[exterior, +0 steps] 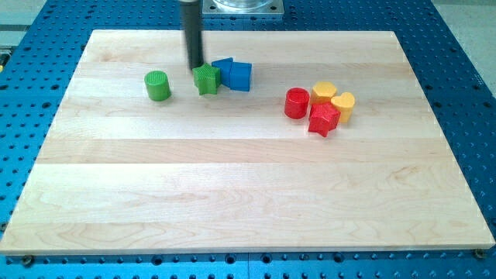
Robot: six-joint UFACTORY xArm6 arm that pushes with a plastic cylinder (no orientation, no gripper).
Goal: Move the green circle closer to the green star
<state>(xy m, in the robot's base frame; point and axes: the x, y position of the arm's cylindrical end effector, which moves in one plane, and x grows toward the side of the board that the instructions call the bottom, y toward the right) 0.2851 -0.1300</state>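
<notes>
Block count: 2 green, 2 blue, 2 red, 2 yellow, 8 in all. Greens: a ribbed green circle block [157, 85] toward the view's upper left, and a green star block [206, 79] to its right, the two apart w/ bare wood between. Blues: one blue cube-like block [239, 76] just right of the star, touching or nearly so, and a 2nd blue block [222, 64] tucked behind it, shape hard to tell. Right of centre sits a tight cluster: a red cylinder block [296, 103], a red star-like block [323, 119] below-right of it, a yellow block [323, 93] at the cluster's top and a yellow heart-like block [344, 106] on its right side.

Surface: a pale wooden board [248, 194] w/ visible plank seams, lying on a blue perforated metal table [473, 93]. A grey metal base [244, 5] shows at the view's top edge.

My rod hangs straight down from the view's top. My tip [196, 66] rests just above-left of the green star, touching or nearly touching its upper-left edge, and well to the right of the green circle. No claw on me, just a bare rod, so nothing is held.
</notes>
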